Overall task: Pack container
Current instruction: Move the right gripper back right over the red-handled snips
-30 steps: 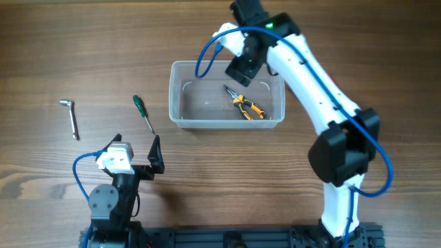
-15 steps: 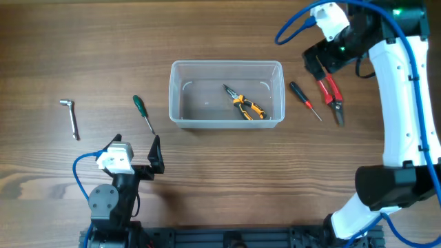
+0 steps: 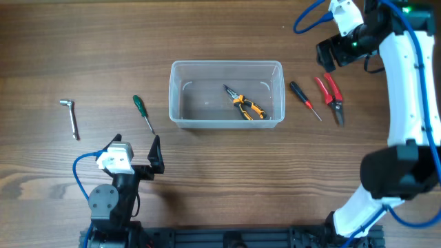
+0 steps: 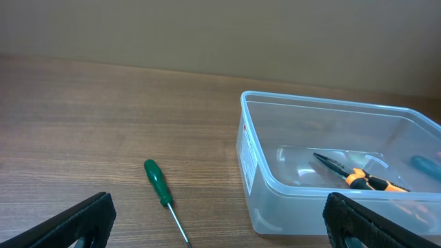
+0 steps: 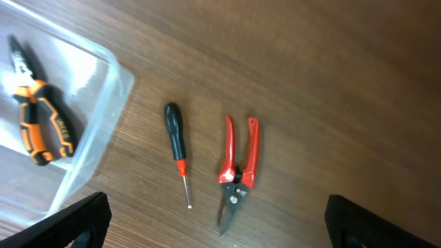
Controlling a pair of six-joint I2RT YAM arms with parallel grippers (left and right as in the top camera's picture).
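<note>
Container point(image 3: 207, 64) now unobstructed (right arm point(image 3: 406, 89) aside)

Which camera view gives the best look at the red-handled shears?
The right wrist view: the red-handled shears lie large and whole, near the middle. The overhead view shows them small, right of the container. The left wrist view does not show them.

Soft, even light from above covers the worktop point(image 3: 83, 41), and shadows are short and faint. Pale glare sits on the clear container point(image 5: 96, 103) in the right wrist view. The overhead view is sharp; both wrist views look slightly softer.
</note>
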